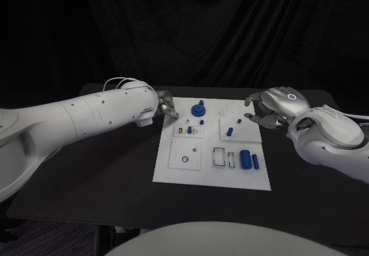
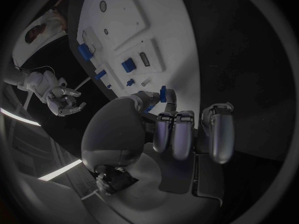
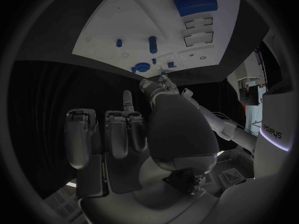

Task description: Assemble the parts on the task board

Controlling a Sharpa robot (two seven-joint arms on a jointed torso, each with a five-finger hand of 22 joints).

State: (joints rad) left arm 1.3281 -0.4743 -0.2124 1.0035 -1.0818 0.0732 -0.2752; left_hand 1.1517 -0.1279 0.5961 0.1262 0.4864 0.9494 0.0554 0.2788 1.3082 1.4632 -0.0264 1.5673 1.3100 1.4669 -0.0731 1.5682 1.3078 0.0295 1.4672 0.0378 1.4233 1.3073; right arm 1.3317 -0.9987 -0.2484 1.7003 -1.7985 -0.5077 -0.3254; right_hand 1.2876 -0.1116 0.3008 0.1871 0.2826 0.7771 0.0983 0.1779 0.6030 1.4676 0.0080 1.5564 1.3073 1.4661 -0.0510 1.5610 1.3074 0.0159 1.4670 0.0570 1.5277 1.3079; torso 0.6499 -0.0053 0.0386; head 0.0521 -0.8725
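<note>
Squarely in the middle of the matte black desk (image 1: 92, 176): flat white task board (image 1: 211, 178), a smooth rectangle divided into raised square panels with narrow slots and a small ring-shaped hole.

Near the far edge of that board, a round blue disc (image 1: 198, 111) with an upright stub rising from its centre. Just nearer, a short blue peg (image 1: 190, 129) standing in the left panel, with more in the panel to the right. On the near right part, two smooth blue cylinders (image 1: 246, 159) lying side by side, touching or nearly so, next to a pair of open rectangular slots.

At the far left corner of the board, silver left hand (image 1: 167, 108), metallic and segmented. Seen from the left wrist, pinching a small blue peg (image 2: 163, 93) between thumb and one fingertip, other fingers (image 2: 181, 134) hanging loosely side by side, peg held just inside the board's edge.

At the far right edge, silver right hand (image 1: 269, 109), glossy, with a small glowing ring on its back. Fingers curved and spread apart like a claw, thumb (image 3: 152, 88) pointing toward the board, nothing held between them.
</note>
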